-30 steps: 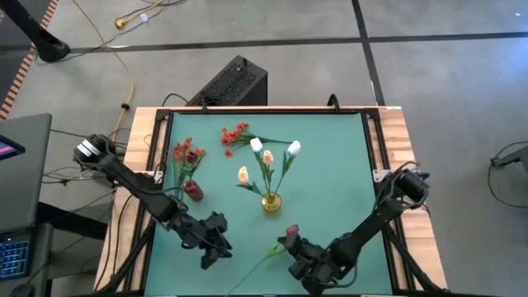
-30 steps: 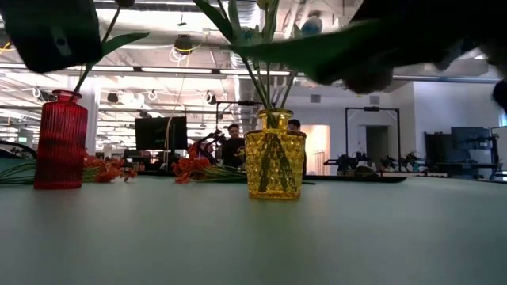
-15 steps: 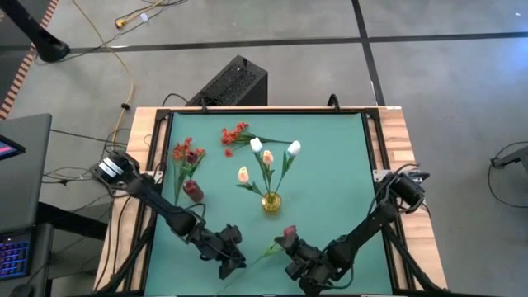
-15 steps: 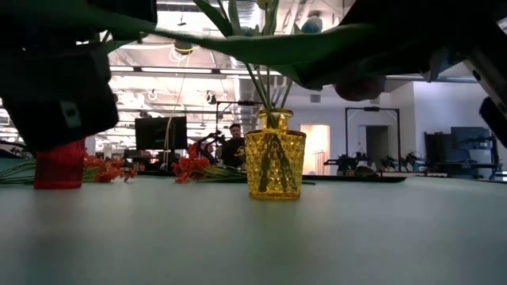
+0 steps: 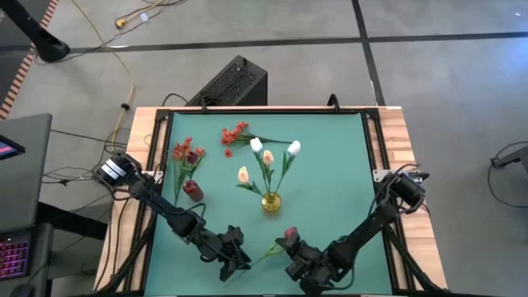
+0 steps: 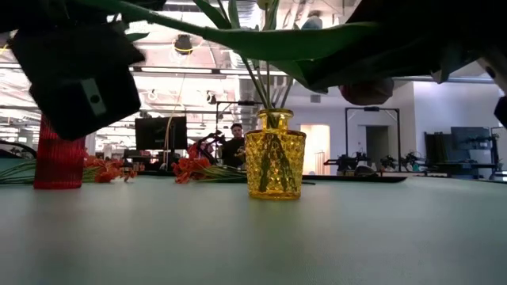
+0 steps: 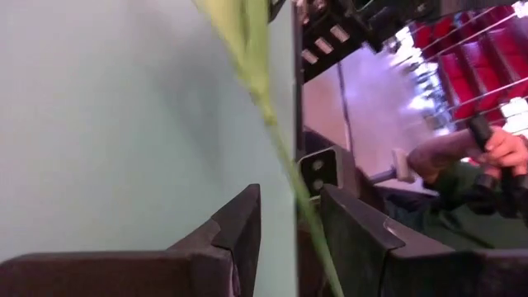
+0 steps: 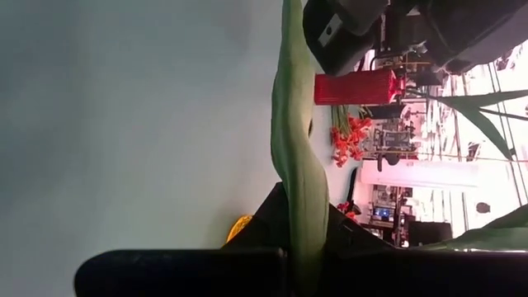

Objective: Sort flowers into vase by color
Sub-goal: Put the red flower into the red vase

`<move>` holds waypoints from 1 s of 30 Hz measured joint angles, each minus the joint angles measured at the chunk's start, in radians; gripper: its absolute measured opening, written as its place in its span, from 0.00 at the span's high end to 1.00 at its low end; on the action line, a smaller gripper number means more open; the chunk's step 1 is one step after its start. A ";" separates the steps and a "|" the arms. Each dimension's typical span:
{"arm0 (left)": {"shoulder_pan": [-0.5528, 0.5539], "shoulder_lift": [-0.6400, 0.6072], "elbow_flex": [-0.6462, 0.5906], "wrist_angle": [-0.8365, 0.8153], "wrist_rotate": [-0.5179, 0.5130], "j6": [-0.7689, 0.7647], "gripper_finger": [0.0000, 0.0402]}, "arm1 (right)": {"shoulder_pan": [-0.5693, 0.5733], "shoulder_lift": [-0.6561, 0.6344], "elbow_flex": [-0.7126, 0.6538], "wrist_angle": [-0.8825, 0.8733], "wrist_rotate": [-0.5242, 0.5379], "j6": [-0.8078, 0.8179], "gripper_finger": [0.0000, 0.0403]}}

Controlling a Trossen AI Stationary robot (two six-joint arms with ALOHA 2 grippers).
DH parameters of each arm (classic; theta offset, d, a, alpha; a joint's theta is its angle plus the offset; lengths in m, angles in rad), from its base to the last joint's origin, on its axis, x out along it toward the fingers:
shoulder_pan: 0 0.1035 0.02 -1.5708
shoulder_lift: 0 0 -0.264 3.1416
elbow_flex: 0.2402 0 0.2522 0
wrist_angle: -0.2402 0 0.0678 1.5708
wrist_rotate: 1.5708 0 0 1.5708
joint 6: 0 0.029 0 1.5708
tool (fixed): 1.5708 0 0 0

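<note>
Down at the near edge of the green desk [image 5: 330, 165], both arms are busy with one flower [image 5: 285, 237], a dark maroon bud on a long green stem. The right gripper [image 5: 299, 261] has its jaws closed on the flower just below the bud, a broad leaf running out between them. The left gripper [image 5: 239, 252] sits at the stem's lower part with its jaws spread a little, the stem passing through the gap, not yet pinched as far as I can judge.

Farther back, the yellow vase [image 5: 271, 201] holds white and peach tulips near the middle, and the red vase [image 5: 193, 190] stands to its left with a dark red tulip, red-orange blooms lying loose by it. Another red-orange spray [image 5: 234, 134] lies loose on the far side.

It looks like a handover: next the left jaws need to close squarely on the stem before the right lets go, then carry the bud to the red vase.
</note>
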 joint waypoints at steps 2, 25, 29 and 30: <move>0.000 0.000 0.000 0.014 0.000 -0.001 0.72 | 0.002 0.000 0.000 -0.008 0.000 0.001 0.92; 0.003 0.000 0.001 -0.012 -0.021 -0.137 0.72 | -0.031 0.000 0.000 0.003 0.015 -0.054 0.92; 0.006 0.000 0.001 -0.035 -0.020 -0.173 0.72 | -0.034 0.000 0.000 0.011 0.021 -0.079 0.92; 0.008 0.000 0.001 -0.036 -0.018 -0.181 0.72 | -0.034 0.000 0.000 0.010 0.021 -0.080 0.92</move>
